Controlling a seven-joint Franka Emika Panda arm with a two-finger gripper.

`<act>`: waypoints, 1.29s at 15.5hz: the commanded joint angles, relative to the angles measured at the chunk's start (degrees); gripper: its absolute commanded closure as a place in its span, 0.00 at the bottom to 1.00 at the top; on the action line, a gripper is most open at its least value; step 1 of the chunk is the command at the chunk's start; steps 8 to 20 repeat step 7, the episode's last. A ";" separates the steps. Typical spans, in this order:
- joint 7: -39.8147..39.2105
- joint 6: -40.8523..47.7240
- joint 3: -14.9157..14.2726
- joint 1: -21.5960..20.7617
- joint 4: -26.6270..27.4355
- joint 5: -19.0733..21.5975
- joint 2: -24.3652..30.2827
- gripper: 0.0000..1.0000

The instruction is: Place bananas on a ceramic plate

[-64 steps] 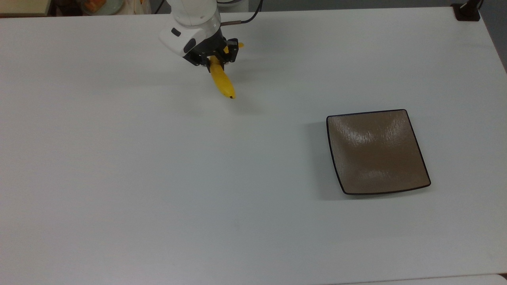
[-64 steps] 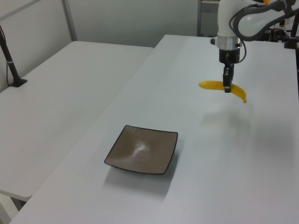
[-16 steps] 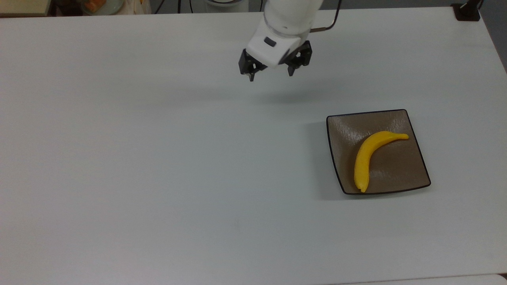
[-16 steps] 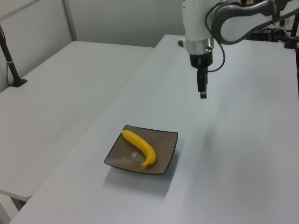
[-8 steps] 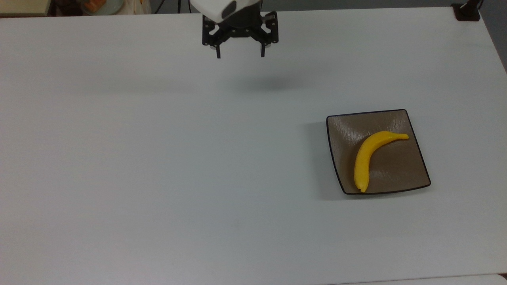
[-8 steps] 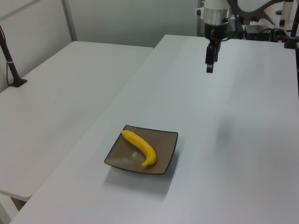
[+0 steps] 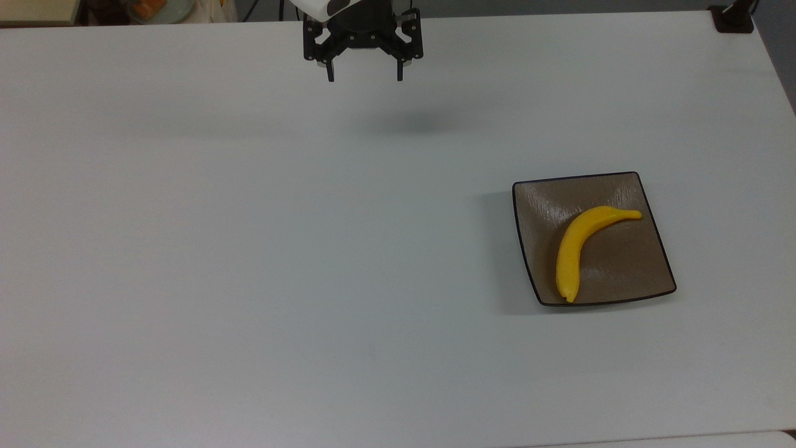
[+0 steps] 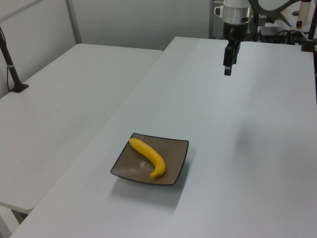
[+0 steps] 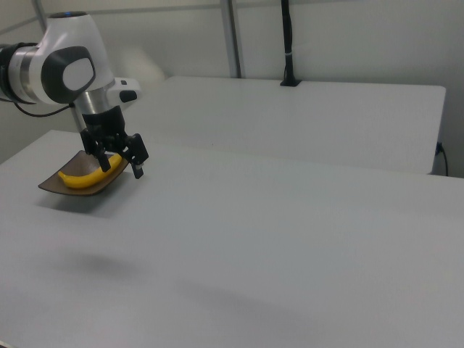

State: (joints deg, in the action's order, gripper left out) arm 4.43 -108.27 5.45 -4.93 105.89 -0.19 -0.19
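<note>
In the right view, the gripper (image 9: 122,164) is partly hiding the banana (image 9: 88,174). We are counting one banana, lying diagonally on one ceramic plate (image 7: 653,264) at the top view's right. The gripper (image 7: 364,77) is hanging spread and empty, well apart, over the white table (image 7: 249,249).

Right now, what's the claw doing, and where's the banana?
Claw open, empty, above the table. Banana lying on the plate. Nothing between them.
</note>
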 commanded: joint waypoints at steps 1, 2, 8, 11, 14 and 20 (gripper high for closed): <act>-1.09 -1.33 -0.26 -0.08 2.13 1.33 1.78 0.00; -1.52 -0.72 -0.26 -0.08 2.13 1.33 1.69 0.00; -1.62 0.52 -0.26 -0.08 1.87 2.12 1.51 0.00; -1.62 0.52 -0.26 -0.08 1.87 2.12 1.51 0.00; -1.62 0.52 -0.26 -0.08 1.87 2.12 1.51 0.00; -1.62 0.52 -0.26 -0.08 1.87 2.12 1.51 0.00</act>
